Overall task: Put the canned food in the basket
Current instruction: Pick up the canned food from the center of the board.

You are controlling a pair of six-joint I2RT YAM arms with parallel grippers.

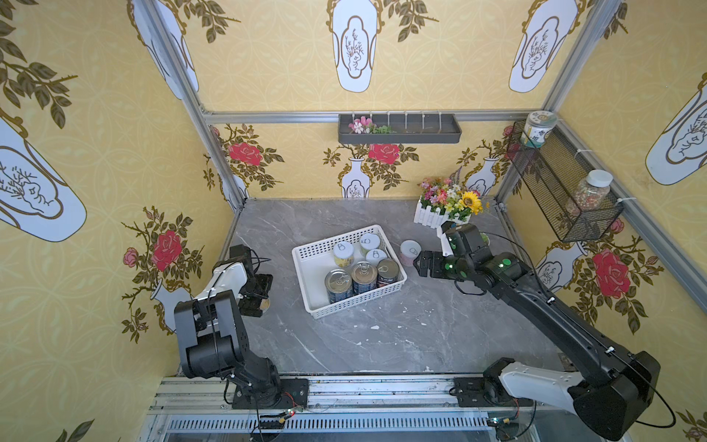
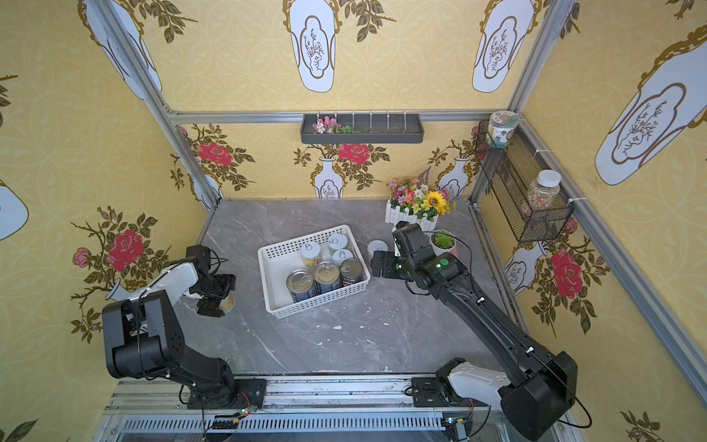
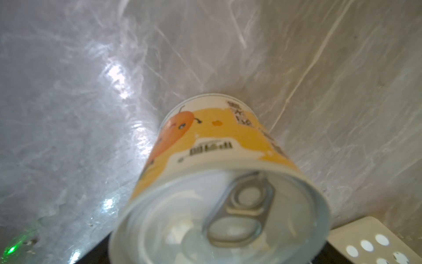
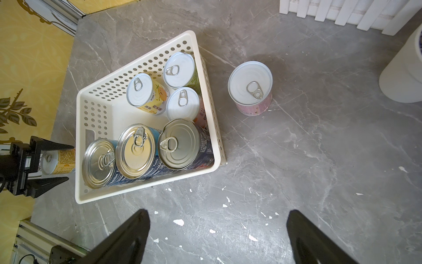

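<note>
Cans [image 4: 137, 150]: six upright in basket [image 4: 96, 107], crowded toward its right and near sides; the left part is bare. Two are out. Yellow can [image 3: 217, 141] stands on table [image 4: 319, 160] just left of basket, between the fingers of left gripper [image 4: 68, 162]. Pink can [image 4: 250, 84] stands just right of basket's far-right corner, ahead of right gripper [image 4: 219, 212].

Risks as I read them:
- Left: the jaws haven't bitten the yellow can yet, they only straddle it. Lifting on a loose grip means the smooth tin slips or tips.
- Basket wall is close beside that can. A low carry clips the rim and shoves the light basket.
- Drop point: I'd aim for the bare left part. Coming down on the other lids could topple something.
- Right: pink can sits near succulent pot [image 2: 443, 241] and flower planter [image 1: 432, 218]. The forearm passes close by the pot, so a wide swing knocks it.
- Both arms going for the basket at once could meet over it.

Pose: left arm is folded tight, elbow high, wrist bent down over the can near the table's left edge. Right arm is stretched long from the near-right base, gripper pointing left toward the pink can, jaws wide and empty.
</note>
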